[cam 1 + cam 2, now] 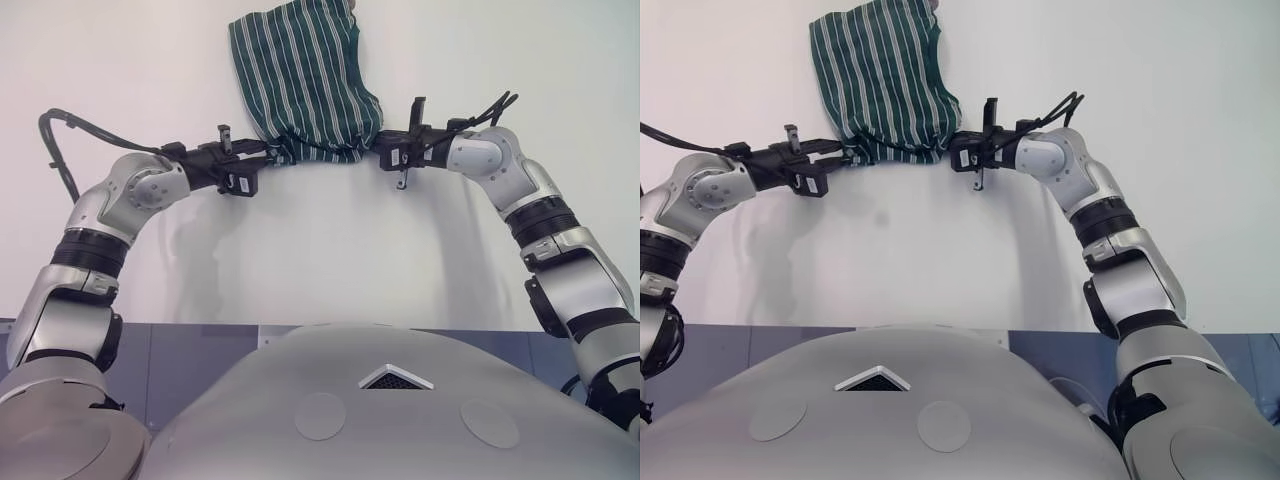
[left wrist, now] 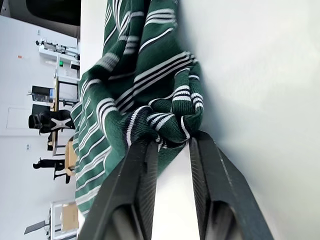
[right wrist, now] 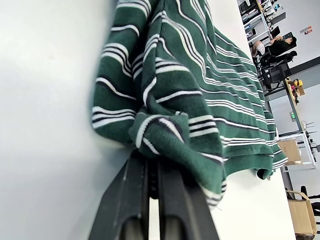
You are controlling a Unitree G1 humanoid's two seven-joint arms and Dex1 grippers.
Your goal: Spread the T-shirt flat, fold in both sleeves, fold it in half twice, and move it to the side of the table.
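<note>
Two pinches hold our T-shirt (image 1: 300,80), bunched at upper centre: left gripper (image 1: 272,153) clamps a thick fold, right gripper (image 1: 374,147) nearly closed on hem. Soft, limp knit; we judge corners grip best.

A white table (image 1: 320,260) spans the foreground. Beyond its far edge stand desks (image 2: 64,85), a black office chair (image 2: 47,121) and cardboard boxes (image 3: 295,150) against pale walls (image 2: 20,55).
</note>
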